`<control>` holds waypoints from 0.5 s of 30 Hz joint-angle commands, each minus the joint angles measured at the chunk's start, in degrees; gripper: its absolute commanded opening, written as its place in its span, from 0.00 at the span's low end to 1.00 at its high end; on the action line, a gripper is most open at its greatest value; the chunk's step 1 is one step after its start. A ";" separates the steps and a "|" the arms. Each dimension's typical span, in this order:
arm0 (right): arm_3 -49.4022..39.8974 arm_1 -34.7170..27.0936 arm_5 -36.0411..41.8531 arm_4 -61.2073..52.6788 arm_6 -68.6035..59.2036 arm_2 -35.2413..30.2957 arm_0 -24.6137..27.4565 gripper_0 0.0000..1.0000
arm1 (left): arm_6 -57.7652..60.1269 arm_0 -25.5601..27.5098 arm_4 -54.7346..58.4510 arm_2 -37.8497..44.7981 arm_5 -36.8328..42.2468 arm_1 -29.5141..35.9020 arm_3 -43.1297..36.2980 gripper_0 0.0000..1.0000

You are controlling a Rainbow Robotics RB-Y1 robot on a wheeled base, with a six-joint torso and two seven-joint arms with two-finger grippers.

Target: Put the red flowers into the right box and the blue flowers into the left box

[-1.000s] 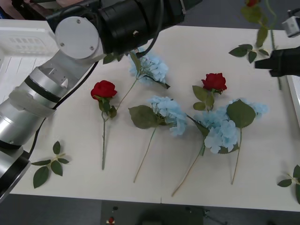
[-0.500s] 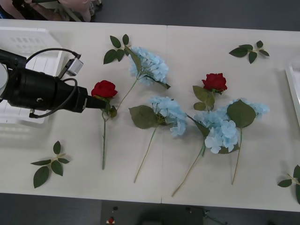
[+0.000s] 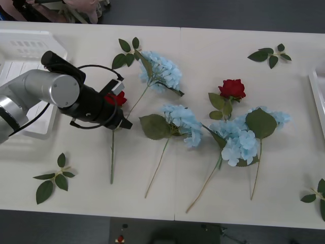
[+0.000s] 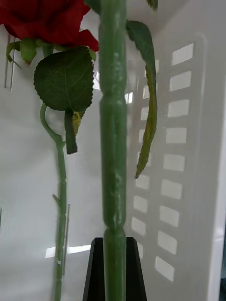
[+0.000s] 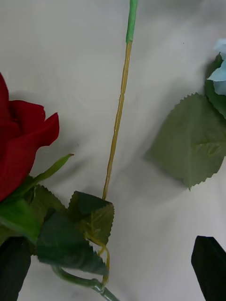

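Red rose (image 3: 116,98) on table (image 3: 213,168), left gripper (image 3: 121,122) over its stem, fingers spread; right gripper (image 4: 114,268) clamps another rose stem (image 4: 113,141) over white tray (image 4: 183,155).

A wide white table (image 3: 203,203) made of two panels, with a seam running front to back, takes up the front view. Dark grey floor (image 3: 228,12) lies beyond its far edge and below its near edge.

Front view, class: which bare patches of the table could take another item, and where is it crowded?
Bare: the far middle between the top hydrangea and the leaf sprig, and the near edge beneath the stems. Crowded: the centre, where the left gripper hovers by a rose.
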 commanded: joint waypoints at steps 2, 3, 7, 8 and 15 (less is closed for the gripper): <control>1.29 0.97 -1.36 1.35 -2.17 -1.89 -2.26 0.29 | 3.52 -3.72 -0.97 -1.63 -0.35 -2.22 4.42 1.00; 1.20 0.97 -1.71 1.27 -2.09 -1.89 -2.26 0.41 | 3.60 -4.60 -1.15 -2.86 -0.35 -3.28 6.53 1.00; 0.94 0.97 -1.88 1.18 -1.47 -1.89 -2.35 0.59 | 3.52 -5.66 -1.68 -3.74 -0.35 -5.12 10.40 1.00; 0.85 0.97 -1.88 1.18 -1.21 -1.81 -2.26 0.62 | 3.25 -5.83 -2.03 -3.74 -0.44 -5.30 10.92 0.90; -7.76 -0.79 4.36 -4.71 0.11 -1.46 -0.68 0.72 | 3.25 -5.92 -6.69 -3.74 -0.44 -5.30 10.31 0.00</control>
